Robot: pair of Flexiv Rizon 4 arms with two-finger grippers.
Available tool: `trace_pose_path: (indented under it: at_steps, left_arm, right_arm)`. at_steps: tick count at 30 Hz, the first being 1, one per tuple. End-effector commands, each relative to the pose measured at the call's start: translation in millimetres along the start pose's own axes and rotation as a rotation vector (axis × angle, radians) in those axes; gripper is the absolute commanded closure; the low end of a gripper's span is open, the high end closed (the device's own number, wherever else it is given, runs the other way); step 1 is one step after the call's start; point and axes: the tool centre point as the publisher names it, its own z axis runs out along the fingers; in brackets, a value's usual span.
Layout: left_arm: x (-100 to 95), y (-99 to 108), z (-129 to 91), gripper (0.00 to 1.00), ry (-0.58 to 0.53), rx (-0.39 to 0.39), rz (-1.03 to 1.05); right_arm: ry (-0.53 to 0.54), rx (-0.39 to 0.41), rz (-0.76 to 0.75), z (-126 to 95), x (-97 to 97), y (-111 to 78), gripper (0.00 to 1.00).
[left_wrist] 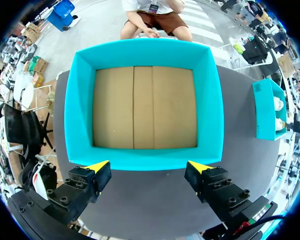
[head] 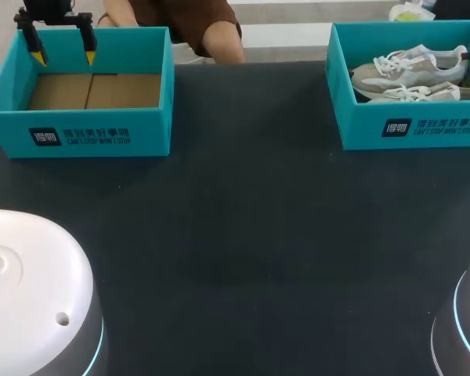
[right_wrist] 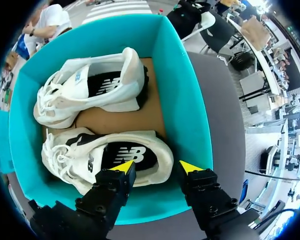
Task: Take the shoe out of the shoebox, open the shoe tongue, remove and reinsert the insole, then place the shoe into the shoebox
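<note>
Surveying the head view: a dark matte worktop (head: pixel 243 219) carries two teal card boxes. The empty shoebox (head: pixel 153 133) sits at the far left corner, its brown card floor bare. The left gripper (head: pixel 63 56) hangs over its far wall with fingers spread and nothing between them. The shoebox (head: pixel 360 125) at the far right corner holds a pair of shoes (head: pixel 411 69), pale with white laces, lying side by side.

Left wrist view: the left gripper hangs just short of the empty shoebox's near wall, jaws wide. The box floor shows flat seamed card panels.

Right wrist view: the right gripper (right_wrist: pixel 156 167) hangs parted above the heel end of the nearer shoe (right_wrist: pixel 110 157) and grips nothing. Contact cannot be confirmed. The farther shoe (right_wrist: pixel 90 90) lies against the opposite wall, with brown card showing between the two.

Assessment: each shoe should be light, with a soft mesh and suede-like upper that yields under pressure and a thick, springy foam sole. The padded heel collar looks the firmest hold, pinched across its rim. Loose laces may snag. The thin-walled box is light and may shift or lift with the shoe.
</note>
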Motion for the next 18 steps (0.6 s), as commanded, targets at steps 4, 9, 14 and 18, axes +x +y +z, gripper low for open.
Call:
trace_pose_path:
  at_steps: [4,9,14,18]
  left_arm:
    - [-0.2,0.1,-0.2,0.0,-0.001,-0.001,0.0]
    - [-0.2,0.1,-0.2,0.0,-0.001,-0.001,0.0]
    - [-0.2,0.1,-0.2,0.0,-0.001,-0.001,0.0]
    - [-0.2,0.1,-0.2,0.0,-0.001,-0.001,0.0]
  right_arm:
    - [-0.012,0.005,0.005,13.3,-0.1,2.0,0.51]
    - [-0.01,0.023,-0.004,26.2,2.1,0.0,0.51]
    - [-0.026,0.037,0.008,34.3,-1.0,1.0,1.0]
    - [-0.04,0.034,0.034,32.6,-7.8,3.2,1.0]
